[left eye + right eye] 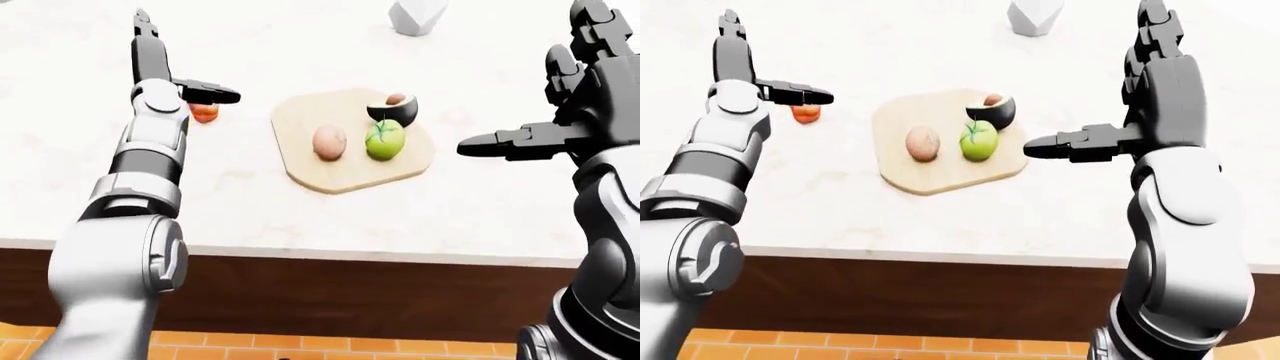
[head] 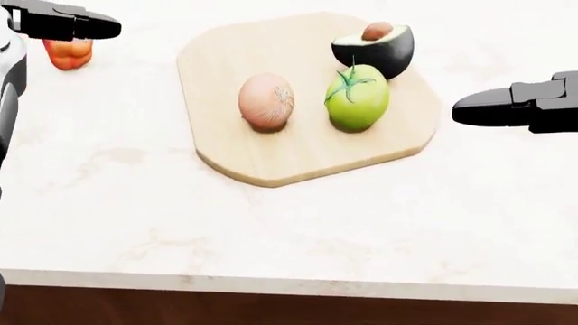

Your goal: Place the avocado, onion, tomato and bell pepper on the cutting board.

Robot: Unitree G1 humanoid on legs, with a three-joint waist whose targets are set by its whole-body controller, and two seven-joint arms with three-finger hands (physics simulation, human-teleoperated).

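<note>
1. My right hand (image 1: 1110,112) hangs wide open at 3 o'clock of the cutting board (image 2: 271,162), holding nothing.
2. On the board: onion (image 2: 266,101), green tomato (image 2: 358,100), avocado (image 2: 376,47) at its 1 o'clock.
3. Bell pepper (image 2: 68,53) sits off-board at 10 o'clock, my open left hand (image 1: 165,67) over it.

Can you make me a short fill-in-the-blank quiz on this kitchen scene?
1. The brown onion lies on the wooden cutting board, left of the green ____.
2. The halved avocado rests on the ____.
3. The orange bell pepper sits on the white marble ____, off the board.

Missing: tomato; cutting board; counter
</note>
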